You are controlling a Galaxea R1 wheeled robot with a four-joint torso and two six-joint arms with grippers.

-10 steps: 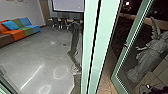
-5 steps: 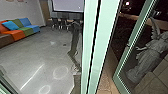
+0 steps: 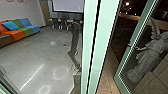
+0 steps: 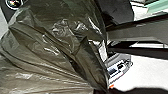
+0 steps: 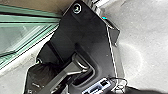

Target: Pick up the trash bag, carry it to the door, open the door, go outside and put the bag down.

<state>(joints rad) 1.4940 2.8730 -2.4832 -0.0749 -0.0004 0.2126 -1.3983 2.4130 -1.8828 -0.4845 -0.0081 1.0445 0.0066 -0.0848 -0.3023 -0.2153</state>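
The glass door (image 3: 122,67) with its pale green frame stands open at the right of the head view. In the left wrist view the brownish, see-through trash bag (image 4: 50,50) spreads large and wrinkled. Its folds draw together at my left gripper (image 4: 100,90), which is shut on the bag. Part of the crinkled dark bag (image 5: 42,75) also appears in the right wrist view, beside the robot's plate and jointed bar.
A wide green post (image 3: 100,45) stands near the open door. Outside are paving (image 3: 105,81) and a grey winged statue (image 3: 147,57), with dark planting beyond. Indoors, a coloured sofa (image 3: 21,31), chairs (image 3: 62,23) and a large screen (image 3: 67,5) stand across the grey floor (image 3: 42,55).
The open door has swung a little farther to the right in the head view. A small dark shape at the lower right corner is gone. The room has stayed put.
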